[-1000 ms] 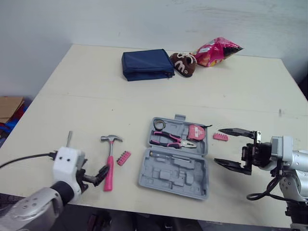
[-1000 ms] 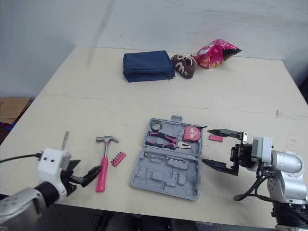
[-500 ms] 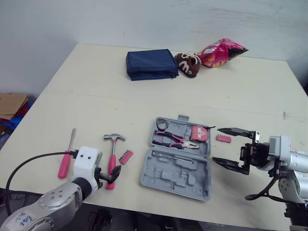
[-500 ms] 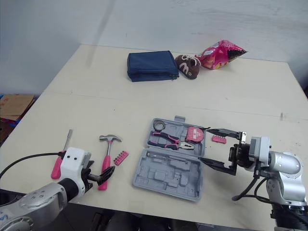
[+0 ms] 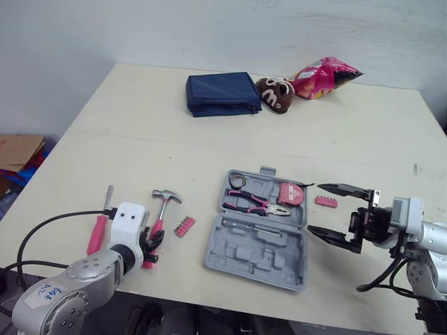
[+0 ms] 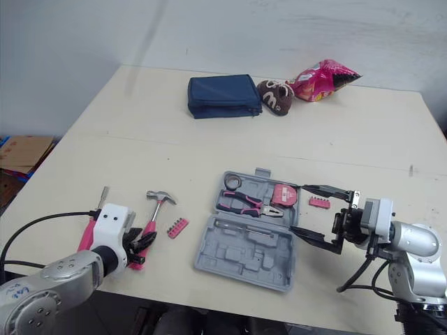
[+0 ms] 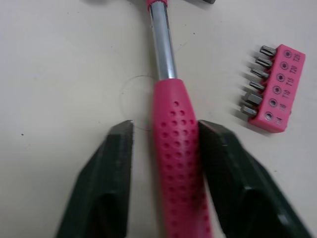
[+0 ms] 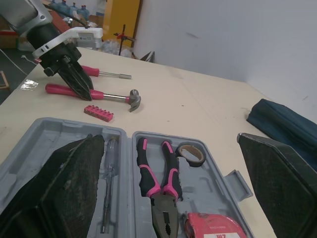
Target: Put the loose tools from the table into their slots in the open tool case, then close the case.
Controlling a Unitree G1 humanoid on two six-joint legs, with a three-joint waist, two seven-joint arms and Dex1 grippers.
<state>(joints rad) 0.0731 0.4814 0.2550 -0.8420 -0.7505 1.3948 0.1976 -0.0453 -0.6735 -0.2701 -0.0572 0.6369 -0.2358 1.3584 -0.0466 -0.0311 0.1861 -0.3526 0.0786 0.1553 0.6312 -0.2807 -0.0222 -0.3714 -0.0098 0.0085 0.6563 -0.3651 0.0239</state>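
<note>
"One hammer (image 5: pixel 159 218) is the one that matters. Which way does it lie?"
"Its long axis runs from the table's (image 5: pixel 126 139) near edge toward the far edge, leaning a little right. The steel head is at the far end and the butt of the handle is by the near edge. It sits close to the near-left corner, between a screwdriver (image 5: pixel 100 225) and a strip of bits (image 5: pixel 184 227), well left of the open case (image 5: pixel 255 255)."
"How does it look?"
"Pink dimpled grip, bare chrome shaft, claw head."
"And the left gripper (image 7: pixel 165 130)?"
"It's low over the grip, with the forearm reaching from the near edge. The fingers (image 7: pixel 111 163) are parted, one on each side of the handle — one close against the pink, the other with a gap. It isn't clamped."
"Right gripper (image 5: pixel 316 209)?"
"Just beside the case's right side, pointing left, fingers spread wide and holding nothing. A second strip of bits (image 5: pixel 325 202) lies by the case's far-right corner."
</note>
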